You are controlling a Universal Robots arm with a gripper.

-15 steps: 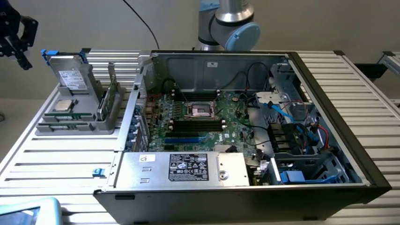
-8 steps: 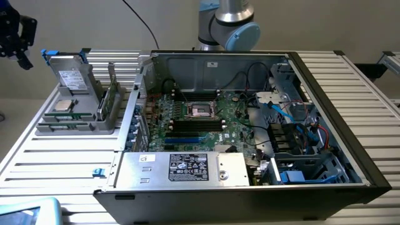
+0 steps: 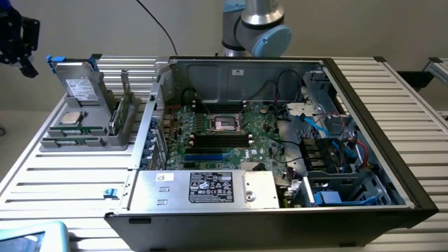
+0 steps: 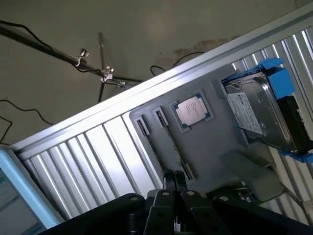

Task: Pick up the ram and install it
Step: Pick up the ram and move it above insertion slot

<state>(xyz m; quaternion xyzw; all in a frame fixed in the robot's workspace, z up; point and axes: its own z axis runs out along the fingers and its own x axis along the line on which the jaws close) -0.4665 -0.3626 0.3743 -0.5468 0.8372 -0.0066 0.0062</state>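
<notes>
We find the pincer (image 3: 27, 65), black and two-fingered, hanging high at the exterior view's left, above and beyond the outer corner of the grey plastic parts tray (image 3: 84, 143). In the wrist view its fingers are pressed together (image 4: 174, 185) with nothing between them, so it is fully closed and holds nothing. The ram (image 3: 117, 116), a long, thin green circuit-board stick, stands on its long edge in a groove of that tray, on the side nearest the exterior camera. The square silver-topped processor chip (image 3: 72, 116) and the boxy metal drive with blue handles (image 3: 81, 79) sit on its other side. From the pincer the ram lies lower and toward the exterior view's right, well apart. Its long axis runs from the exterior view's left to its right, roughly toward the case's side wall. In the wrist view it is a narrow line (image 4: 175, 149) leading away from the fingertips. We judge this axis to lie roughly parallel to the black motherboard slots (image 3: 220, 139), which run across the exterior view. The tray and case rest on a slatted aluminium table (image 3: 63, 178).
</notes>
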